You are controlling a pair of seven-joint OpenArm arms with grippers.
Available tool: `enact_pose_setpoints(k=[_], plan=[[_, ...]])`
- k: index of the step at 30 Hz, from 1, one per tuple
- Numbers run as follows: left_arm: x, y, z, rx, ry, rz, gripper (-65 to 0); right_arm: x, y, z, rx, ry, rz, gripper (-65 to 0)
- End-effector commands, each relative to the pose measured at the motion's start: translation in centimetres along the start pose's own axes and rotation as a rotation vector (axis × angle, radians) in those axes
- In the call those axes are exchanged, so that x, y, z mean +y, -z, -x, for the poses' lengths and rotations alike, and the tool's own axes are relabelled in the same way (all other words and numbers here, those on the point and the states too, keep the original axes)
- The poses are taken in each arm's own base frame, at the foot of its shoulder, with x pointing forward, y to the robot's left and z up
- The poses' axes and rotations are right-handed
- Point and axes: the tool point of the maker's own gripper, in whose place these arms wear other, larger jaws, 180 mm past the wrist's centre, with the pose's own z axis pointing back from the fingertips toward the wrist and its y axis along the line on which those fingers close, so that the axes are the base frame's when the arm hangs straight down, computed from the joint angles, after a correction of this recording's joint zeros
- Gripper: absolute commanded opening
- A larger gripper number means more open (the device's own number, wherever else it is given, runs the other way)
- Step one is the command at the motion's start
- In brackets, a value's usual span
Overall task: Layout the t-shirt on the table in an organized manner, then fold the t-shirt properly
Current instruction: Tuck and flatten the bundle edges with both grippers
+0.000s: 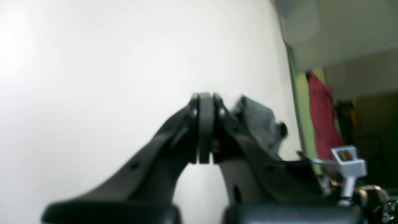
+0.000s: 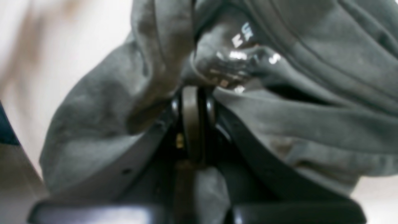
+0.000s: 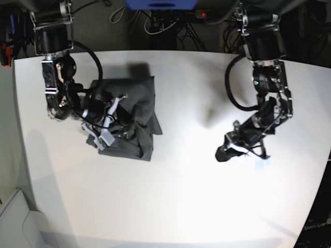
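Observation:
The dark grey t-shirt lies crumpled in a rough pile on the left part of the white table. My right gripper is low in the pile's front. In the right wrist view its jaws are shut, with bunched t-shirt cloth and a shiny neck label wrapped over the tips. My left gripper hovers over bare table at the right, well apart from the shirt. In the left wrist view it is shut and empty above the table.
Cables and a blue box sit beyond the table's far edge. A red cloth hangs in the room past the table's edge. A blurred grey shape shows behind the left fingers. The table's left edge is near the right arm.

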Motion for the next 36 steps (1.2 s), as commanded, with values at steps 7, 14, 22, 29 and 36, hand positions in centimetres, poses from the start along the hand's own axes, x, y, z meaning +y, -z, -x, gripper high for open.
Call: enact_pose_setpoints(k=[7,14,22,29,36], plan=[[1.6,-2.8,-0.6,-0.011,-0.028,-0.09,-64.8,0.3,-1.8,-4.9,-0.111,-0.104,0.02,-62.6],[-2.9,0.7,4.9,0.113,-0.04,-0.001,-64.8,0.5,-1.9,-5.4,-0.123,-0.112,0.02,-62.6],[-4.8,4.4,9.8,0.24,-0.071,-0.093,-64.8,0.5,-1.9,-5.1,-0.119,-0.109,0.02,-62.5],[-5.5,5.4,12.0,0.306,-0.104,-0.173,-64.8,0.2,-2.1,-4.6,-0.105,-0.111,0.027,-62.7],[-6.3,7.1,13.1,0.374,-0.099,-0.243,-64.8,0.4,-2.0,-4.0,-0.097,-0.103,0.023,-62.6]])
